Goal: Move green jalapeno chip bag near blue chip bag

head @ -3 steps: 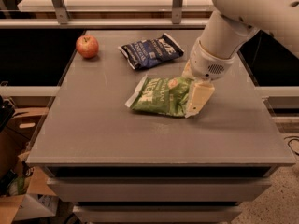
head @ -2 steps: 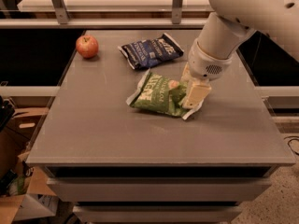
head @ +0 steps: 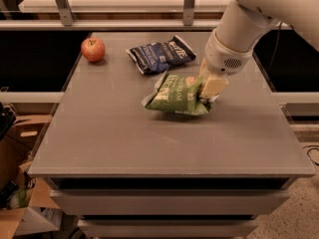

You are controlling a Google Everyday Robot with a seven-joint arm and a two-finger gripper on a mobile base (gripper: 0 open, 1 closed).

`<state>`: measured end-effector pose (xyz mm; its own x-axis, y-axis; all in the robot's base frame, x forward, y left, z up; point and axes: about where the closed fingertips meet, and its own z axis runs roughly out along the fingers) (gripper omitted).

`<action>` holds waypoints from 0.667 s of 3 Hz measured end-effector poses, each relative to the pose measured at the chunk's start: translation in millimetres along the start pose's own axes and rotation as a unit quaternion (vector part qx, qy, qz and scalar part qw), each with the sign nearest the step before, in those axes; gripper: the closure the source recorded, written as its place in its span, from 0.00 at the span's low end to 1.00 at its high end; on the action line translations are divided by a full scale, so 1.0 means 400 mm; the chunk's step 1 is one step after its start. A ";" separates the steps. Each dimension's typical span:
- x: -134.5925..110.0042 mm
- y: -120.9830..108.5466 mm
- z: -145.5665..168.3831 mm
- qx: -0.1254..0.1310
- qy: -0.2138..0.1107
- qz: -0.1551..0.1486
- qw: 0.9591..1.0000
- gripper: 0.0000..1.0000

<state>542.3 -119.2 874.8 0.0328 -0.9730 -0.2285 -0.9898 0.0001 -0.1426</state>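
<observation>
Two bags and one apple share the desk [head: 149,148], whose near half carries none of them. Nearest of the three, around the middle and a little right, is the green jalapeno chip bag [head: 174,93], crumpled, with its right end raised off the surface and its left end just off the desk too. The gripper [head: 212,91] reaches down from the upper right onto that raised right end, and the jaws look closed on the foil there, one pale finger lying across the bag's edge.

Judging by the crinkled foil, the bag should be very light, soft and air-filled, and slick to the touch. It will likely sag and swing from a pinch at one end, and a hard squeeze could crush the chips. The flat sealed end or a firm fold beside it seems the best hold, since the puffed middle would probably slip out.

Just beyond, apart from the green bag but near it, the blue chip bag [head: 160,54] lies flat, angled toward the far right. An apple [head: 93,49] sits at the far left, well apart from both bags.
</observation>
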 end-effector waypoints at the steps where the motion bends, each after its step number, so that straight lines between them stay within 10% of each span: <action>1: 0.020 -0.069 -0.056 0.040 0.006 0.012 0.999 1.00; 2: 0.036 -0.140 -0.093 0.074 0.011 0.029 0.997 1.00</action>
<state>592.9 -141.9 915.0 -0.0291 -0.9753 -0.2188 -0.9587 0.0893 -0.2702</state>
